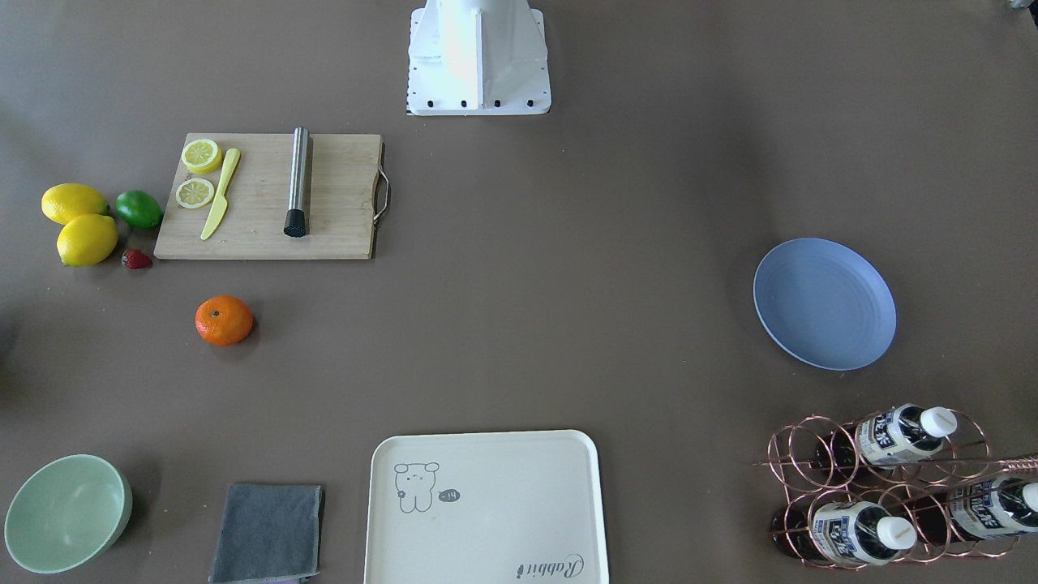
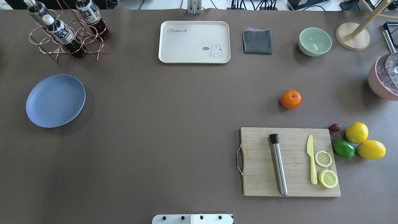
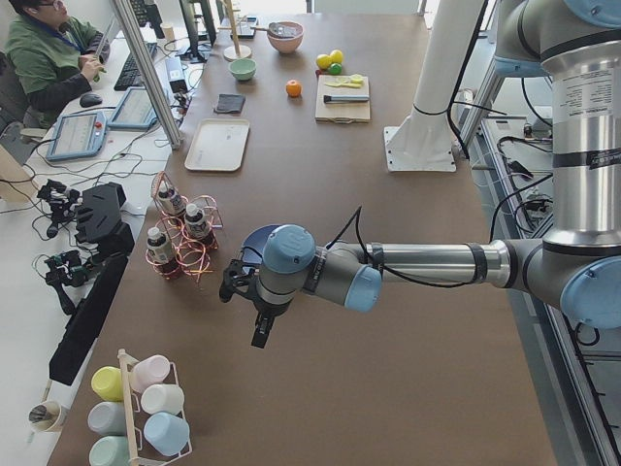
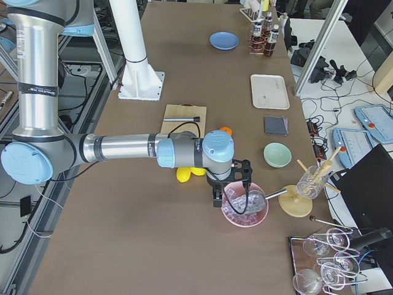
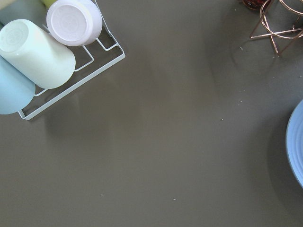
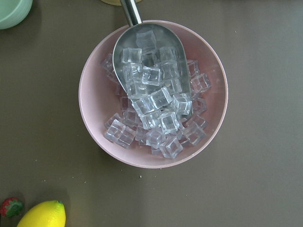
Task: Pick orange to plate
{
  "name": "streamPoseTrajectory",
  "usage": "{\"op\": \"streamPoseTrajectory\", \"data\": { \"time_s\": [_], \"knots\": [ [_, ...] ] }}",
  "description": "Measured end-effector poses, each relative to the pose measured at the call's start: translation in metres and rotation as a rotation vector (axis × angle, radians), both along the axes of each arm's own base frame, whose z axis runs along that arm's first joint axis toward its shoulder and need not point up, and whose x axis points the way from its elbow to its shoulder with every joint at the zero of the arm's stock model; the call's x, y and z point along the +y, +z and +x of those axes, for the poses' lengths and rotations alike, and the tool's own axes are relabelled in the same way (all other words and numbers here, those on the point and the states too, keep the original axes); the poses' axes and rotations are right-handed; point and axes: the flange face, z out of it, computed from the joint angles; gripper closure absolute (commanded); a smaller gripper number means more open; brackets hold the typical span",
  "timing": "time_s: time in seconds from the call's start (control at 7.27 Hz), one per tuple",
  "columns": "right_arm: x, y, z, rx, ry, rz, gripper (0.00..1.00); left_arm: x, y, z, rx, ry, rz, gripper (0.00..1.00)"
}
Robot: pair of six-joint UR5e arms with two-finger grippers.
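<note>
- The orange [image 2: 290, 99] lies on the bare table [image 2: 174, 102], on the robot's right side. It is near the far edge of the cutting board [image 2: 290, 161] and does not touch it.
- The plate [image 2: 55, 100] stands on the robot's left side, well apart from the orange, near the bottle rack [image 2: 67, 34]. Nothing lies in it.
- The left gripper [image 3: 260, 332] hangs over the table just beside the plate. Its jaws are apart.
- The right gripper [image 4: 216, 198] hangs over the pink bowl [image 6: 94, 109] with ice cubes and a scoop [image 6: 142, 56]. Here too the jaws are apart.
- Neither gripper is near the orange.
</note>
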Motion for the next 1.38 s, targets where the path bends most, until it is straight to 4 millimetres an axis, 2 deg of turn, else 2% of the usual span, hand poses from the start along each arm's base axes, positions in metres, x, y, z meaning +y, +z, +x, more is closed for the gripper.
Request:
{"op": "streamPoseTrajectory", "data": {
  "time_s": [1.38],
  "knots": [
    [0.0,0.0,-0.002,-0.007,-0.002,-0.003,0.0,-0.013,-0.011,-0.001,0.0,-0.004,-0.005,0.02]
  ]
}}
